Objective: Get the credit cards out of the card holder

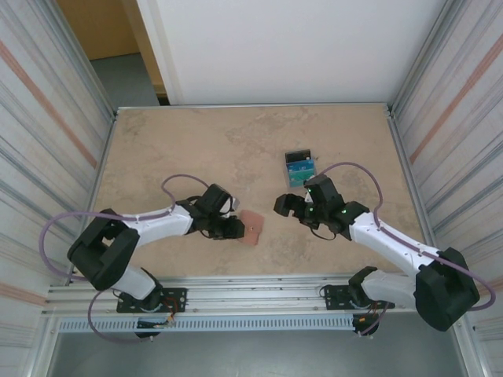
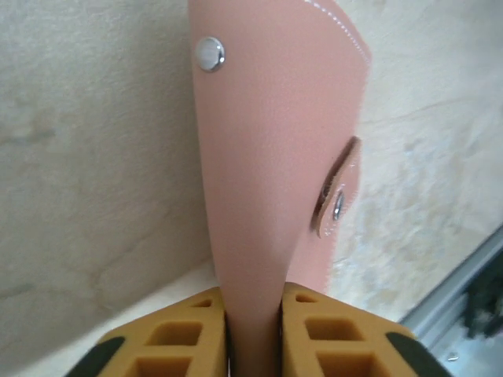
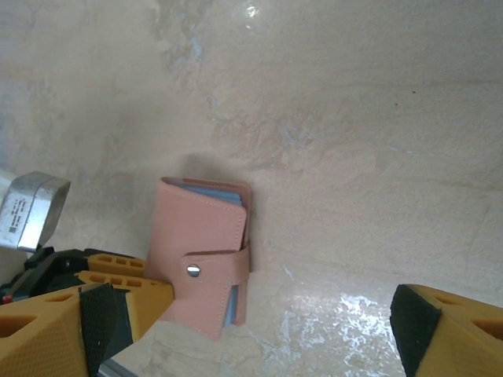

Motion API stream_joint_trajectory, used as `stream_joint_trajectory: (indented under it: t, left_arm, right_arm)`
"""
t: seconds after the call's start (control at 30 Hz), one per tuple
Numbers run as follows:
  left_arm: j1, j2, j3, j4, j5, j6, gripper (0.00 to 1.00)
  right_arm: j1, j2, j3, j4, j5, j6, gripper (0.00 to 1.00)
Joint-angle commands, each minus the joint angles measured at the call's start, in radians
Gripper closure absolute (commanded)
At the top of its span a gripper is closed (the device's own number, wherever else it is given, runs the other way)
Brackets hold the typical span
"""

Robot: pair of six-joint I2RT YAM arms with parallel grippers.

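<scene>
The card holder point(image 1: 252, 226), a pinkish-brown leather wallet, lies on the table between the two arms. My left gripper point(image 1: 235, 228) is shut on its left end. In the left wrist view the leather point(image 2: 275, 157) runs straight down between the yellow fingers point(image 2: 177, 338) of the left gripper point(image 2: 254, 334). In the right wrist view the card holder point(image 3: 203, 251) is folded, with its snap tab point(image 3: 216, 267) across the front. Light-blue edges point(image 3: 216, 192) show between the covers; I cannot tell credit cards from panels. My right gripper point(image 1: 292, 206) hovers open to its right, jaws wide apart point(image 3: 267, 334).
A small upright stand point(image 1: 299, 167) with a blue-teal face sits behind the right gripper. The beige stone-pattern table point(image 1: 196, 149) is bounded by metal rails point(image 1: 259, 287) at the near edge and ribbed side walls.
</scene>
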Motion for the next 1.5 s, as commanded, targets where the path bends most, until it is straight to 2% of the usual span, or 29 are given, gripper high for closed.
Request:
stream_joint_trajectory:
  t: [0.0,0.13,0.33,0.53,0.77,1.13,1.23,1.3,1.4,1.47]
  left_arm:
    - [0.006,-0.027,-0.034,0.066,0.027,-0.068,0.89]
    - [0.013,-0.044,-0.05,0.117,0.063,-0.101,0.95]
    - [0.037,-0.12,-0.072,0.206,0.129,-0.133,0.97]
    - [0.047,-0.237,-0.061,0.223,0.175,-0.113,0.98]
    - [0.048,-0.33,-0.043,0.23,0.214,-0.104,0.97]
    - [0.038,-0.346,-0.065,0.348,0.305,-0.147,0.97]
    - [0.036,-0.35,-0.064,0.347,0.311,-0.144,0.97]
    - [0.036,-0.351,-0.066,0.339,0.308,-0.14,0.96]
    - [0.036,-0.345,-0.066,0.33,0.299,-0.135,0.87]
    - [0.036,-0.34,-0.066,0.331,0.296,-0.134,0.77]
  right_arm:
    - [0.008,0.013,-0.014,0.057,-0.042,0.007,0.09]
    - [0.006,0.019,-0.041,0.107,-0.083,0.004,0.09]
    - [-0.017,0.011,-0.076,0.212,-0.201,-0.005,0.09]
    - [-0.042,-0.004,-0.112,0.375,-0.354,0.003,0.09]
    - [-0.04,-0.014,-0.094,0.411,-0.389,-0.032,0.07]
    - [0.005,0.019,-0.029,0.455,-0.394,-0.059,0.09]
    - [0.007,0.02,-0.021,0.471,-0.397,-0.053,0.17]
    - [0.006,0.016,-0.014,0.47,-0.395,-0.056,0.26]
    - [0.008,0.006,-0.005,0.464,-0.388,-0.061,0.41]
    - [0.008,0.005,0.001,0.465,-0.389,-0.061,0.51]
